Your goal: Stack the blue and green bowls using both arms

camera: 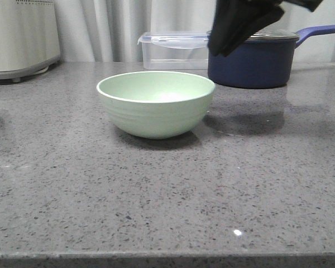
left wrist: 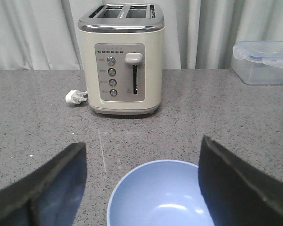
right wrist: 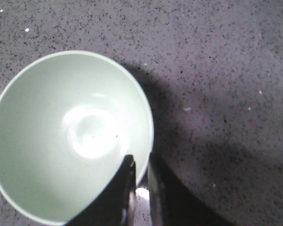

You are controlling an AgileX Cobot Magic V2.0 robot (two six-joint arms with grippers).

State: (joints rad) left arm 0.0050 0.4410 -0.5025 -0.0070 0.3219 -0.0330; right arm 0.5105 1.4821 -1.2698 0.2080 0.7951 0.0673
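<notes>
The green bowl (camera: 156,106) stands upright and empty in the middle of the grey counter. My right gripper (camera: 234,39) hangs well above the counter, behind and to the right of it. The right wrist view looks down into the green bowl (right wrist: 70,136), and the right gripper (right wrist: 141,160) is over its rim with only a thin slit between the fingers, holding nothing. The blue bowl (left wrist: 160,197) shows only in the left wrist view, upright and empty. My left gripper (left wrist: 142,143) is wide open above it, one finger over its rim. The left arm is out of the front view.
A cream toaster (left wrist: 122,61) with a white plug (left wrist: 75,97) stands beyond the blue bowl; it also shows at the far left in the front view (camera: 22,33). A clear lidded box (camera: 176,50) and a navy saucepan (camera: 251,64) stand at the back.
</notes>
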